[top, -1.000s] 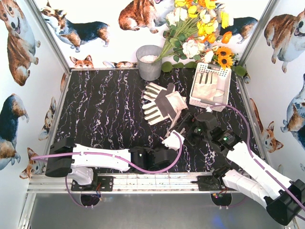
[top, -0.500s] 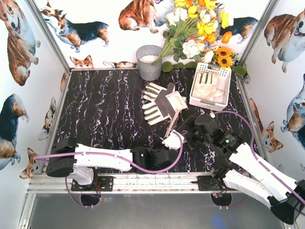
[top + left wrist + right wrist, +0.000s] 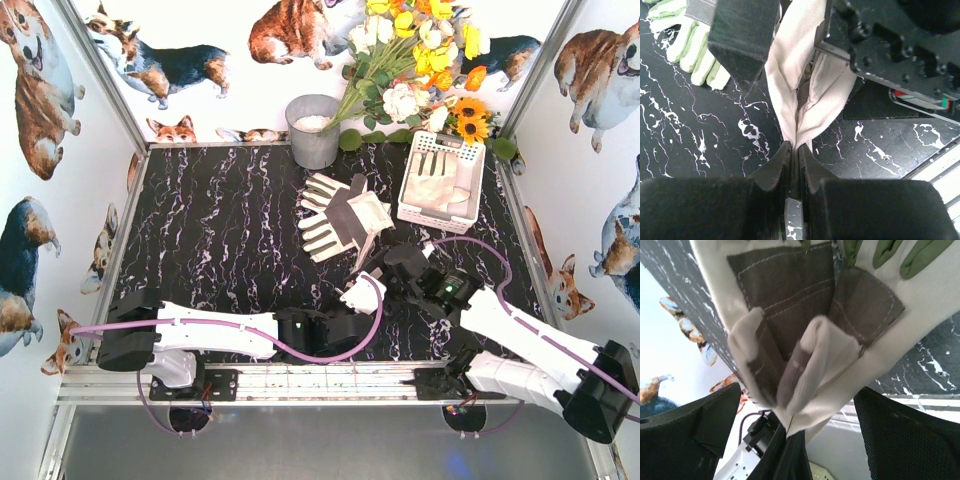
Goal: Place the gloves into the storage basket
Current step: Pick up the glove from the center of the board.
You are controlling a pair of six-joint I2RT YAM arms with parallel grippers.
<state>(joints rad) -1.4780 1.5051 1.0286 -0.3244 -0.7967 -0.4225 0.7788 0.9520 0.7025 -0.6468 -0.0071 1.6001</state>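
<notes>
A cream-white glove's cuff (image 3: 362,293) is pinched in my left gripper (image 3: 352,306), which is shut on it just above the table; the fabric (image 3: 800,90) rises from the closed jaws in the left wrist view. My right gripper (image 3: 383,268) is open, its two fingers standing on either side of that cuff (image 3: 805,355). The rest of the gloves (image 3: 338,215) lie spread at the table's middle. The white storage basket (image 3: 470,155) stands at the back right with one glove (image 3: 432,183) in it.
A grey metal bucket (image 3: 313,130) stands at the back centre. A bunch of artificial flowers (image 3: 420,60) leans over the back right corner beside the basket. Walls printed with corgis close in the table on three sides.
My right arm has shifted only a little and its open gripper is still by the cuff held by my left gripper. The left arm and the gloves have stayed put.
</notes>
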